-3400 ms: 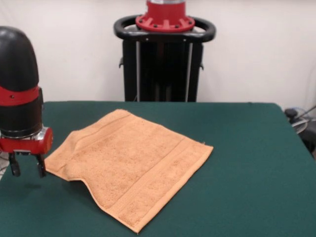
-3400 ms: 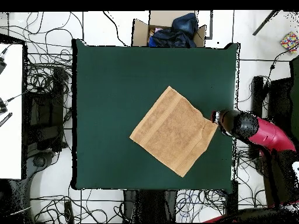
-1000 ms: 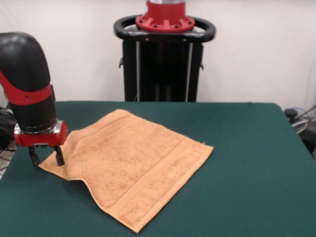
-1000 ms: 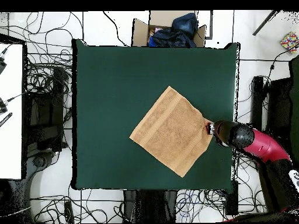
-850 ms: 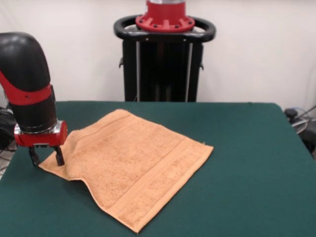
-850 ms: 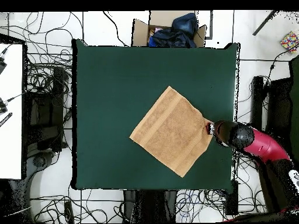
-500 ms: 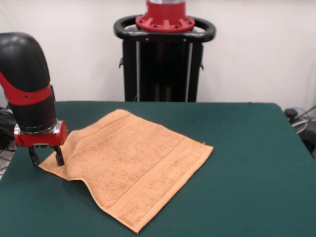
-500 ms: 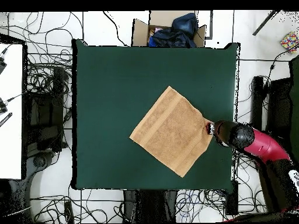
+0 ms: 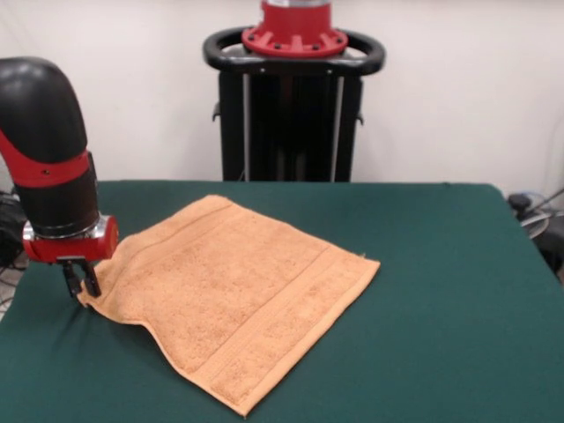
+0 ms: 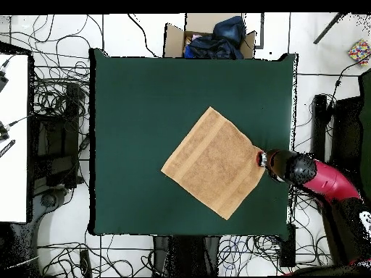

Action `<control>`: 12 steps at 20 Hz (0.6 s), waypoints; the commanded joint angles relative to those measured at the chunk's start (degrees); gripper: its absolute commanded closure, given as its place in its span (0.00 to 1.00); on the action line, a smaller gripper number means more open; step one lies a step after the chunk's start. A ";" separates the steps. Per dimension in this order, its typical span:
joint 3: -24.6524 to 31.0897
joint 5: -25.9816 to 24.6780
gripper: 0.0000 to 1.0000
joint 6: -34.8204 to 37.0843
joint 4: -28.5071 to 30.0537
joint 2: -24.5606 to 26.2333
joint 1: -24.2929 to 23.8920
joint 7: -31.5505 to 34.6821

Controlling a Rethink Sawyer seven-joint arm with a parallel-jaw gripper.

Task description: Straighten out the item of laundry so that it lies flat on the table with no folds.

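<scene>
The light-orange terry towel lies on the dark green table, turned like a diamond, with its left corner rumpled and slightly raised. My gripper is at that left corner, low on the table, with its fingers shut on the towel's corner edge. In the overhead view the towel lies right of the table's middle, and the gripper is at its right corner. No care tag shows.
The robot's black pedestal stands behind the table's far edge. In the overhead view a cardboard box of dark clothes sits beyond the table's top edge, and cables cover the floor around the table.
My gripper's fingers were apart over the towel's corner half a second ago; now they have closed together on it. Over the last seconds the arm moved in to the corner from the table's edge.
</scene>
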 commanded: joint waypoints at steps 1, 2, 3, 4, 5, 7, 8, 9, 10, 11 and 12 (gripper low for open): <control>3.11 -5.33 1.00 -1.89 -2.25 6.93 0.74 -5.76; 3.11 -5.27 1.00 -1.74 -2.34 6.91 0.80 -5.76; 3.08 -5.22 1.00 -1.63 -2.39 6.86 0.88 -5.69; 3.09 -5.22 1.00 -1.67 -2.39 6.82 0.91 -5.66; 3.12 -5.19 1.00 -1.58 -2.52 6.85 0.92 -5.72; 3.16 -5.19 1.00 -1.38 -2.77 6.98 0.83 -5.98; 3.12 -5.23 1.00 -1.33 -2.90 6.91 0.87 -6.01; 3.12 -5.23 1.00 -1.12 -3.02 6.79 0.85 -6.18; 3.12 -5.23 1.00 -0.91 -3.14 6.67 0.82 -6.34; 3.11 -5.19 1.00 -0.52 -3.46 6.47 0.91 -6.53; 3.18 -5.17 1.00 -0.18 -3.68 6.25 0.89 -6.83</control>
